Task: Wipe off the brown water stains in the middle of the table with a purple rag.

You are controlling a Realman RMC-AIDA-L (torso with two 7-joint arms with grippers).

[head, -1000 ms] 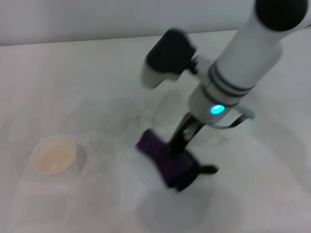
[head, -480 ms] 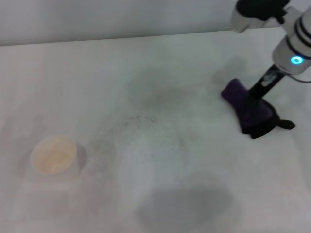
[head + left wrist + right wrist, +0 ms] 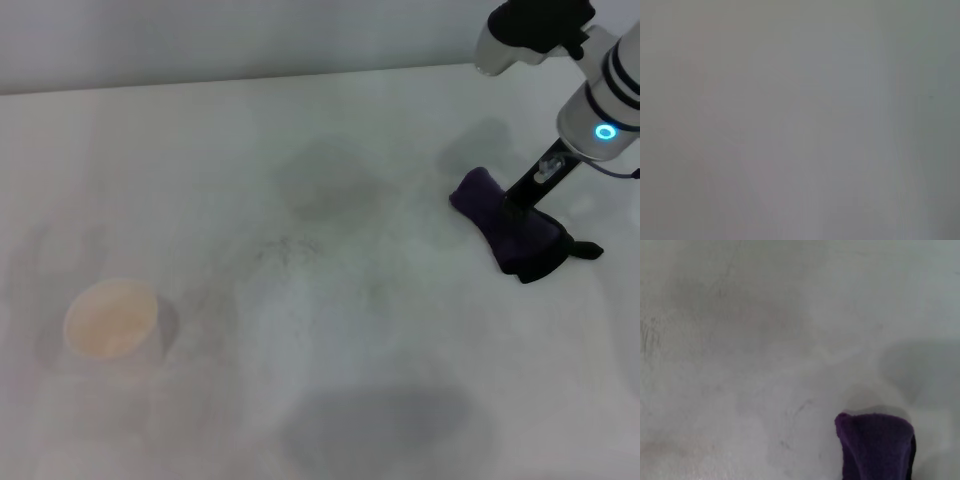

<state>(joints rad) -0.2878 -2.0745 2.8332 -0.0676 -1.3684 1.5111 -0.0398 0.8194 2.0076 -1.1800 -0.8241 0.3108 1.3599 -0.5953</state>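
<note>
The right claw (image 3: 522,208) is clenched on the purple rag (image 3: 512,235) and presses it flat against the worktop (image 3: 200,150), which is how a cloth has to be held to rub a surface. The rag sits well to the right of the paper cup (image 3: 111,318), near the worktop's right side, with its short black tail trailing away from the cup. I count one rag, one cup and one arm at work; the left arm is nowhere in sight. No brown blotch shows anywhere, only a faint grey speckled smudge (image 3: 285,247) between cup and rag, so I judge the stain is already wiped off. The right wrist view shows the rag (image 3: 876,445) against bare, scuffed worktop.
</note>
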